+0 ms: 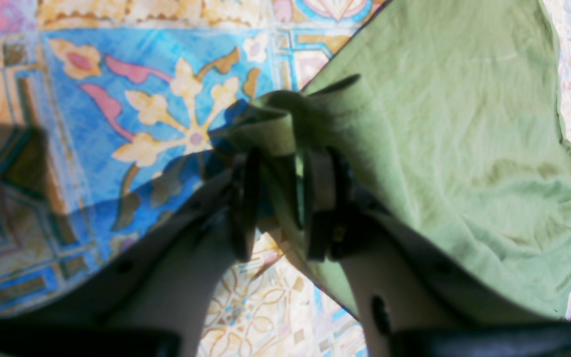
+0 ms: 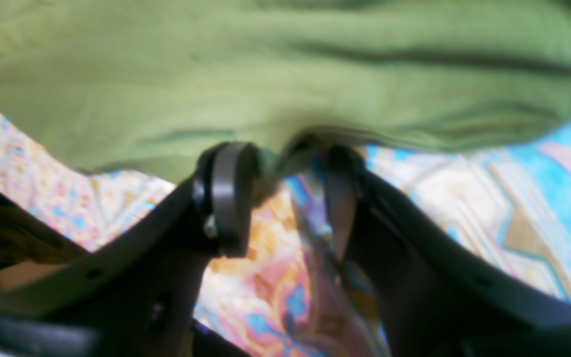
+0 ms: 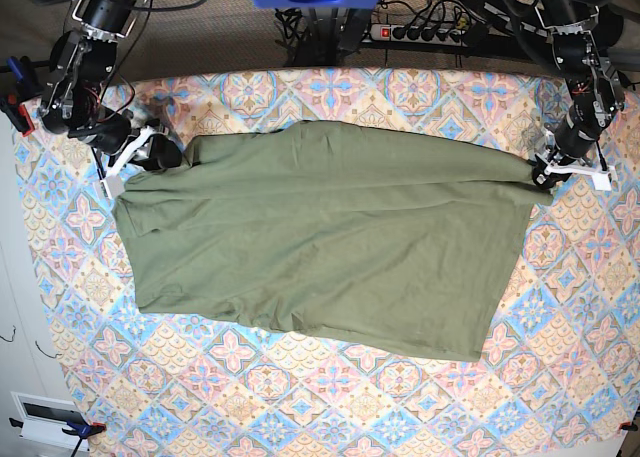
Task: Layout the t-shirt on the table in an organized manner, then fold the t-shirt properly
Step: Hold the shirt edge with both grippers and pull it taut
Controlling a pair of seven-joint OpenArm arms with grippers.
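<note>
Closest to the left wrist camera, the left gripper (image 1: 275,198) stood part open around the edge of the plain olive-green short-sleeved cotton t-shirt (image 1: 444,163), the cloth not yet gripped between its pads. The right gripper (image 2: 285,198) was likewise open around a bit of the shirt's edge, though its jaws stood wider apart and only a thin tongue of fabric ran between them. Judging by the wrinkles, the shirt would handle as light, limp and unslippery, stretching rather than sliding; it seemed best taken at corners or hems, where doubled fabric gives the jaws something to bite. In the base view the t-shirt (image 3: 320,237) lay spread across the middle of the desk (image 3: 560,377), which was covered in a diamond-tiled cloth of blue, pink and beige floral medallions, with one corner at about 3 o'clock under the left gripper (image 3: 545,174) and the other at about 9 o'clock under the right gripper (image 3: 150,149). Beyond the desk's far edge, at 12 o'clock, lay a power strip (image 3: 425,32) and tangled cables.
</note>
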